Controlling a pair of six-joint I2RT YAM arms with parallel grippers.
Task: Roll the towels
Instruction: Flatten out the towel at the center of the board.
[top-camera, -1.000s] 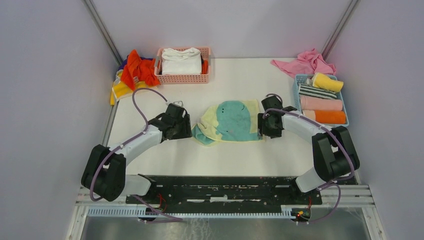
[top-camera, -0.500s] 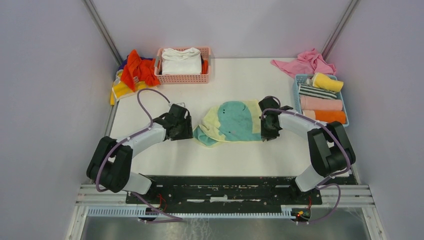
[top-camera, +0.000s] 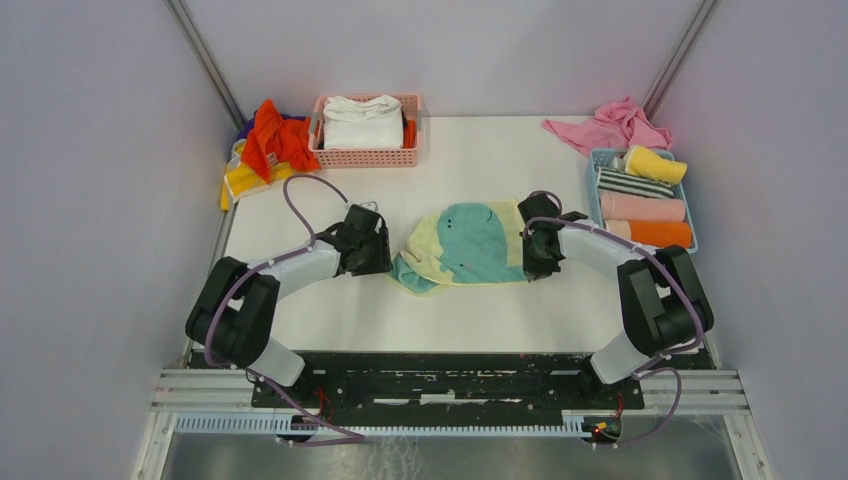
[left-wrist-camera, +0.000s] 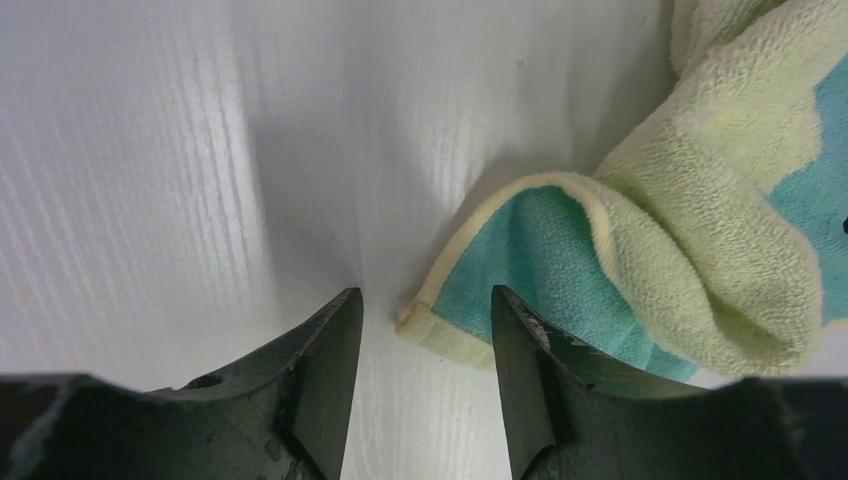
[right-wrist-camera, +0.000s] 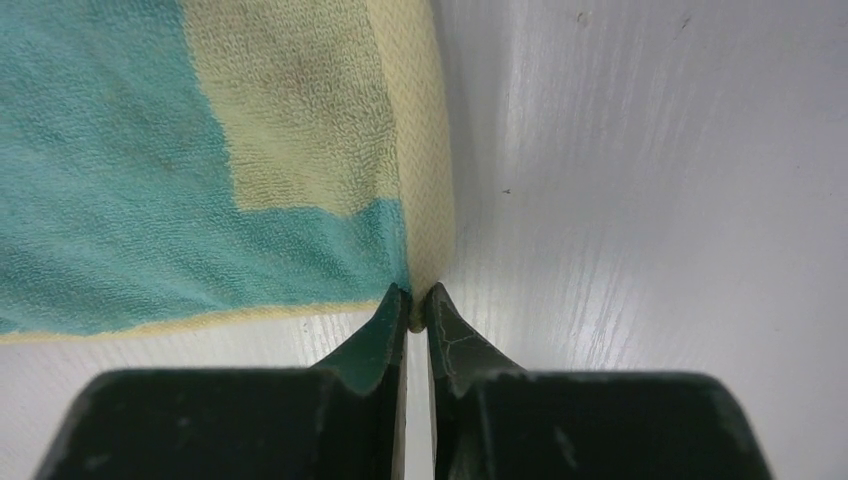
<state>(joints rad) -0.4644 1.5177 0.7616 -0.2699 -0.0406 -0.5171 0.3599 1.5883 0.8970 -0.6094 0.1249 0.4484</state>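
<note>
**Position.** The pale yellow and teal towel (top-camera: 462, 243) is being found rumpled at the middle of the table (top-camera: 480, 150), between the two arms.

**Tools.**
- The right gripper (right-wrist-camera: 418, 292) is being seen with its jaws drawn almost together on the towel's near right corner. Only the very hem is being pinched at the tips.
- The left gripper (left-wrist-camera: 423, 300) is being held moderately wide. Its jaws are standing either side of the folded-over near left corner, and nothing is being gripped.

**Risks being noted.**
- The right-hand bite is being judged thin, so the hem may be pulled free once the cloth is being tensioned.
- The left corner is being doubled under a fold. A closing jaw may therefore catch one layer only, and the towel may be spread crooked, which would give a skewed roll.
- Uneven pulling by the two arms may drag the cloth sideways rather than flatten it.

**Not being made out.**
- In the overhead view both sets of fingertips are being hidden beneath the wrist housings.
- Whether the left fingers are touching the table or the cloth cannot be told.
- The towel's far edge is being cut off in both wrist views.
- The rolled towels (top-camera: 650, 208) in the blue tray (top-camera: 592, 195) are too small for their tightness to be judged.
</note>
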